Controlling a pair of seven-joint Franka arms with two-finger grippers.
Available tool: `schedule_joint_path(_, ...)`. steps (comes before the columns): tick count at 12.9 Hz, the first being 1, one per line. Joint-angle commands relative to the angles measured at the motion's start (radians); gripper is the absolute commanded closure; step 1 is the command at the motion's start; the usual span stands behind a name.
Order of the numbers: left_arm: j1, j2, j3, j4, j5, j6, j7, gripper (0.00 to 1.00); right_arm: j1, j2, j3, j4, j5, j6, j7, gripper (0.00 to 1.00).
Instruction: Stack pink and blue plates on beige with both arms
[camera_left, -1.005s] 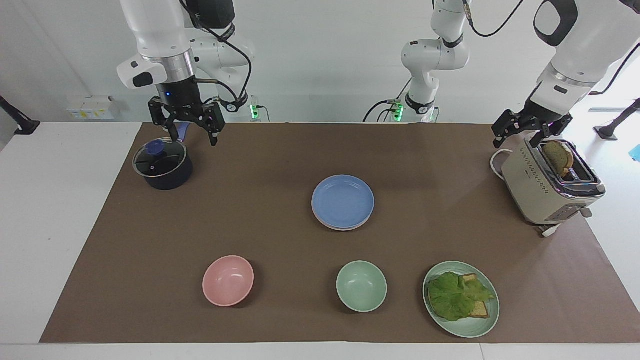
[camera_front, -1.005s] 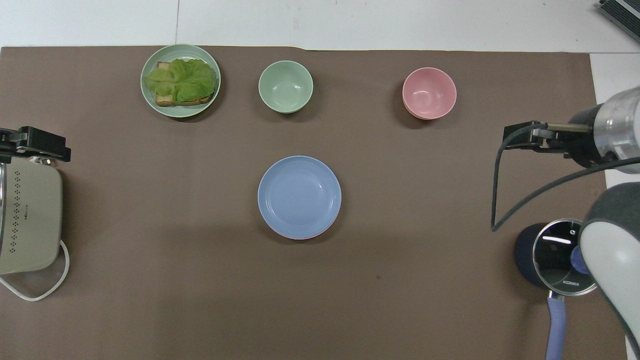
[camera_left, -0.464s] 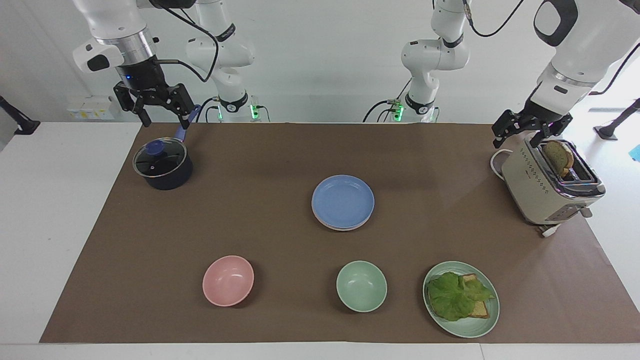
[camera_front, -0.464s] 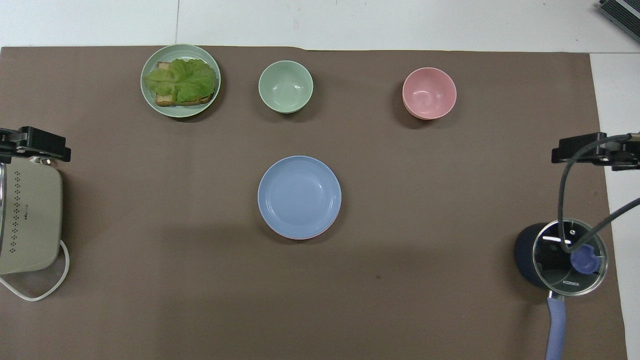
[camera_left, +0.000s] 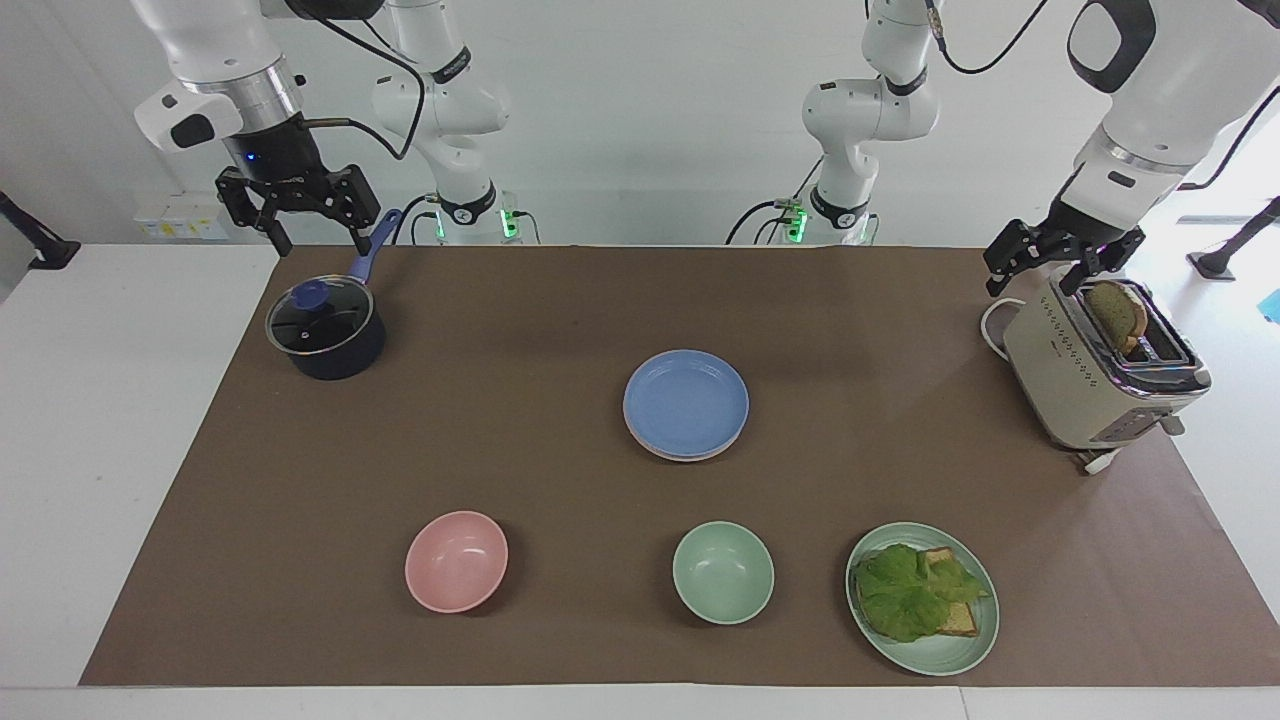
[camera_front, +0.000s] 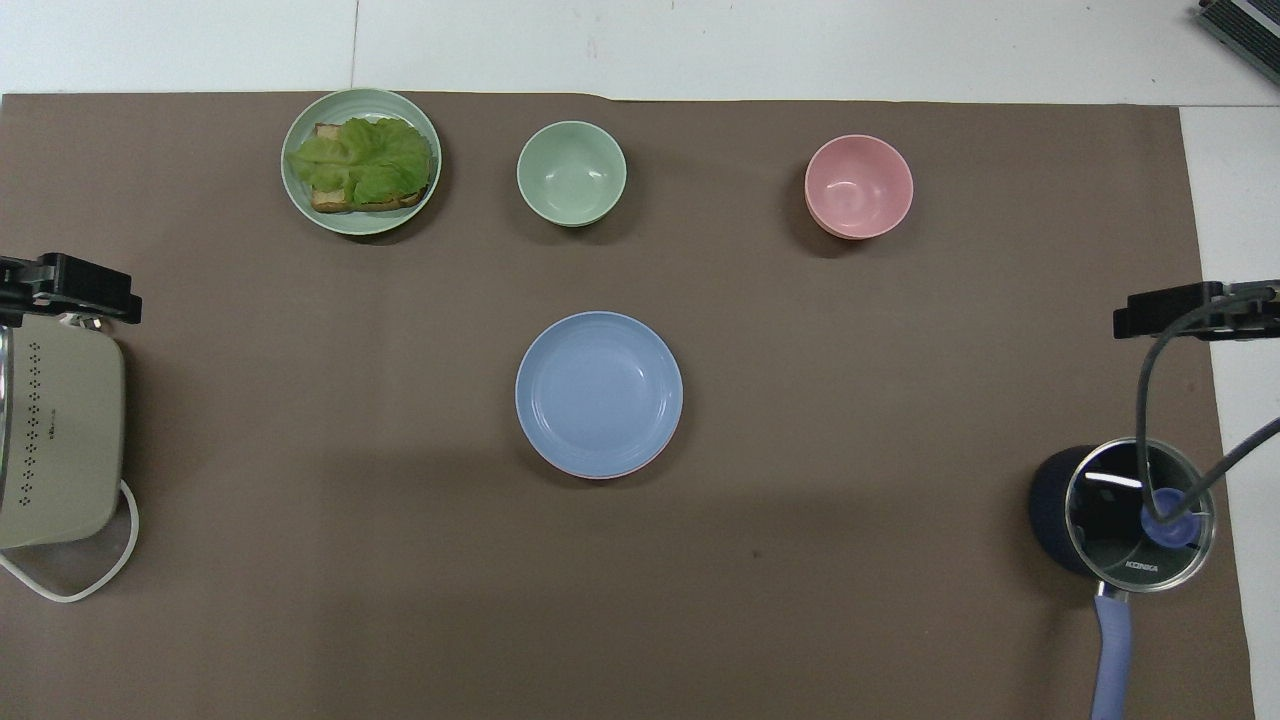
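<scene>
Hovering apart, right gripper (camera_left: 298, 232) and left gripper (camera_left: 1040, 272), jaws spread

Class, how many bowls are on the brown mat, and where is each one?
2. The pink bowl sits toward the right arm's end, the green bowl beside it, next to the sandwich plate. Both lie farther from the robots than the blue plate.

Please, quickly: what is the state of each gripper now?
Left gripper: open, empty, over the toaster.
Right gripper: open, empty, above the pot.
</scene>
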Motion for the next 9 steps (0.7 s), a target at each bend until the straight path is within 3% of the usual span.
schedule_joint_path(1,0.010,-0.004,-0.010,0.002,0.018,-0.011,0.006,0.00,-0.014,-0.025,0.007,-0.029,-0.025,-0.016,-0.054,0.00)
schedule_joint_path(5,0.010,-0.004,-0.010,0.002,0.018,-0.011,0.006,0.00,-0.014,-0.022,0.008,0.034,-0.056,-0.160,-0.101,0.00)
schedule_joint_path(9,0.010,-0.004,-0.008,0.002,0.018,-0.011,0.006,0.00,-0.016,-0.038,0.007,-0.004,-0.053,-0.137,-0.104,0.00)
